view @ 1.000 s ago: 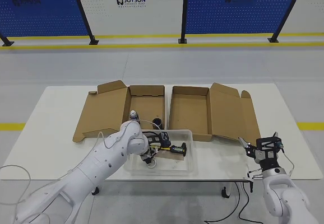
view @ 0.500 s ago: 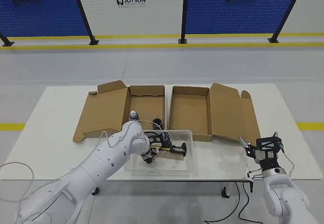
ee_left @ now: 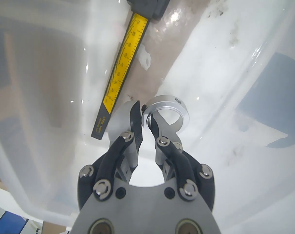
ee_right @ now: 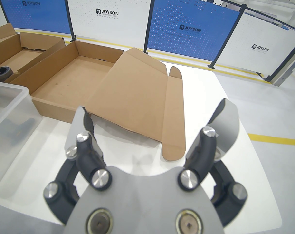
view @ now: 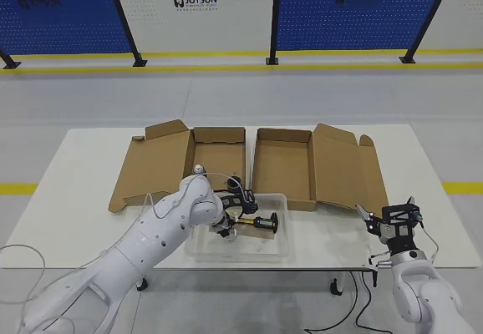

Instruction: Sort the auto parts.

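Note:
My left gripper (ee_left: 144, 114) is shut on the wall of a silver metal ring (ee_left: 179, 105), one finger inside the ring and one outside. It holds the ring inside the clear plastic bin (ee_left: 235, 86). In the top view that gripper (view: 227, 229) sits over the bin's left half. A digital caliper (ee_left: 124, 59) with a yellow scale lies on the bin floor beside a small white plastic piece (ee_left: 145, 59). My right gripper (ee_right: 154, 110) is open and holds nothing, above the table near its front right corner (view: 389, 219).
Two open cardboard boxes stand behind the bin, the left box (view: 219, 159) and the right box (view: 283, 167). A dark cylindrical part (view: 235, 180) sits at the left box's front edge. The right box's flap (ee_right: 137, 93) lies flat just ahead of my right gripper.
My left gripper has moved a little toward the boxes with the ring in it. The right arm has kept still.

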Robot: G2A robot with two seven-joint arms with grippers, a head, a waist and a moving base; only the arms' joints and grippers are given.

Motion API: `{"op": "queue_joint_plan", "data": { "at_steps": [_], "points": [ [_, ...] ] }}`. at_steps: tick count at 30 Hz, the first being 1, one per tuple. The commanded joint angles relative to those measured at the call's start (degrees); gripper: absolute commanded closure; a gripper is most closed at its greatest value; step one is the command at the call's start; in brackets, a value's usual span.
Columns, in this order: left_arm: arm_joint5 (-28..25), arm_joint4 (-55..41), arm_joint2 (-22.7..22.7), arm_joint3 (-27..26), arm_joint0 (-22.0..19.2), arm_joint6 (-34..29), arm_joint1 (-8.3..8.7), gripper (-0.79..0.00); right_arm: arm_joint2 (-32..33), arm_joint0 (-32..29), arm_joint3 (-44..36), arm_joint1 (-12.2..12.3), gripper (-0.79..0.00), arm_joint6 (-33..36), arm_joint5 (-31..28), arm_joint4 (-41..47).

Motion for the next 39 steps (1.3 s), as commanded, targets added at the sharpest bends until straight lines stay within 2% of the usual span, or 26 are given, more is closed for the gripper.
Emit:
{"op": "queue_joint_plan", "data": {
  "at_steps": [1,6,15,25,30,39],
  "points": [
    [0.3,0.0,-1.2,-1.7,0.3,-0.1,0.52,0.0,0.0,0.0,0.0,0.0,-0.785,0.0,0.0,0.0],
    [1.1,-1.3,-5.6,-8.0,2.0,-1.0,2.34,0.0,0.0,0.0,0.0,0.0,-0.785,0.0,0.0,0.0],
    [1.2,-7.1,-15.0,-23.7,7.7,-4.9,6.02,0.0,0.0,0.0,0.0,0.0,-0.785,0.0,0.0,0.0],
    [2.8,-16.4,-20.6,-37.0,11.5,-6.5,9.99,0.0,0.0,0.0,0.0,0.0,-0.785,0.0,0.0,0.0],
    [3.9,-18.3,-21.0,-40.9,11.9,-7.6,11.94,0.0,0.0,0.0,0.0,0.0,-0.785,0.0,0.0,0.0],
    [3.4,-20.6,-19.8,-40.9,10.8,-7.1,14.26,0.0,0.0,0.0,0.0,0.0,-0.785,0.0,0.0,0.0]
  ]
}}
